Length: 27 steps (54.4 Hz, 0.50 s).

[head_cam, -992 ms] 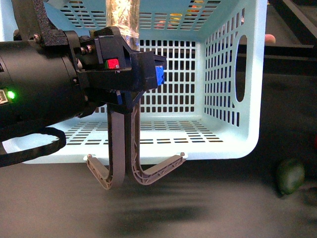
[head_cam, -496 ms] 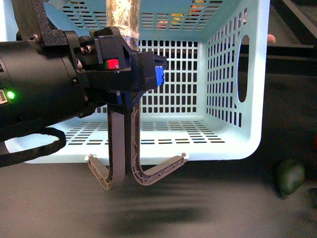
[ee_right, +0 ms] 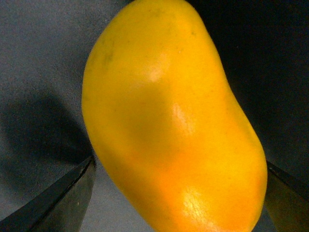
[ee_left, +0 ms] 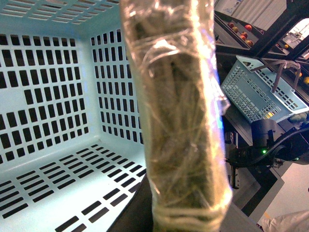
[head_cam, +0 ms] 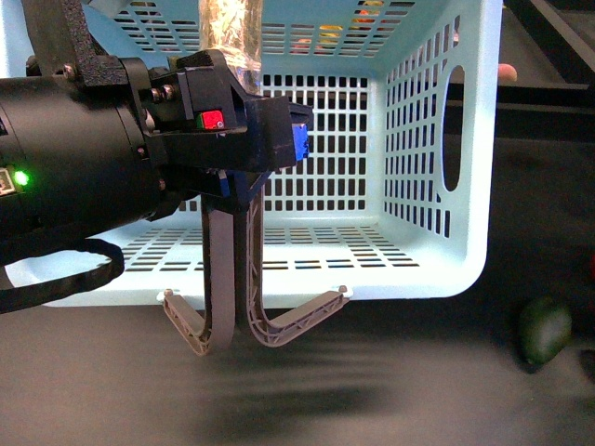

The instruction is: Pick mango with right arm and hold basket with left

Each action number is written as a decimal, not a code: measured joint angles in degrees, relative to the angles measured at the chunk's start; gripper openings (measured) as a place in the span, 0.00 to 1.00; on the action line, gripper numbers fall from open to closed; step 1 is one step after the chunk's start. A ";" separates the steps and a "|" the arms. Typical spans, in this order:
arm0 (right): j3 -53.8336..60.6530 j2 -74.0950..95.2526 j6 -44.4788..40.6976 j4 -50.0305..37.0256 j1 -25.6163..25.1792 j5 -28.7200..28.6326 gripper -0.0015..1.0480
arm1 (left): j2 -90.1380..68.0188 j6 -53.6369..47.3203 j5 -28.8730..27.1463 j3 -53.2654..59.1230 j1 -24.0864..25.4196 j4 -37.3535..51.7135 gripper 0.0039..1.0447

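The pale-blue basket hangs tilted in the front view, its open inside facing the camera. My left gripper, a dark-blue block on the black arm, is shut on the basket's two grey-brown handles, which curve down below it. In the left wrist view one tape-wrapped finger fills the middle, with the basket's lattice wall behind it. The right wrist view shows the yellow-orange mango held in my right gripper, a dark finger on each side. The front view shows neither the mango nor the right gripper.
A dull dark-green oval fruit lies on the dark table at the lower right. A second pale-blue basket stands on a far bench in the left wrist view. Dark frame bars cross behind the held basket.
The basket swayed slightly to the right and came back. The left arm and the green fruit have stayed in place.
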<state>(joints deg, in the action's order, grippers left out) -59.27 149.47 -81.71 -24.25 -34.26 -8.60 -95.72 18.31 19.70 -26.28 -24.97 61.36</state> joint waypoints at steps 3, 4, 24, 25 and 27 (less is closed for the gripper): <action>0.00 0.00 0.17 -0.28 -0.02 0.04 0.85 | 0.00 0.00 0.00 0.00 0.00 0.00 0.08; 0.02 0.00 0.31 -0.46 -0.07 0.07 0.82 | 0.00 0.00 0.00 0.00 0.00 0.00 0.08; 2.14 -1.36 4.28 -2.60 -0.28 -3.15 0.58 | 0.00 -0.02 0.00 0.00 0.00 0.00 0.08; 2.36 -1.53 4.55 -2.69 -0.26 -3.45 0.58 | 0.00 0.00 -0.02 0.00 0.00 0.00 0.08; 3.10 -2.27 5.25 -2.99 -0.15 -4.28 0.58 | 0.00 0.00 -0.02 0.00 0.00 0.00 0.08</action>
<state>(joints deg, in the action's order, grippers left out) -56.16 147.20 -76.47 -27.24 -34.41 -12.88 -95.72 18.31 19.68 -26.28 -24.97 61.36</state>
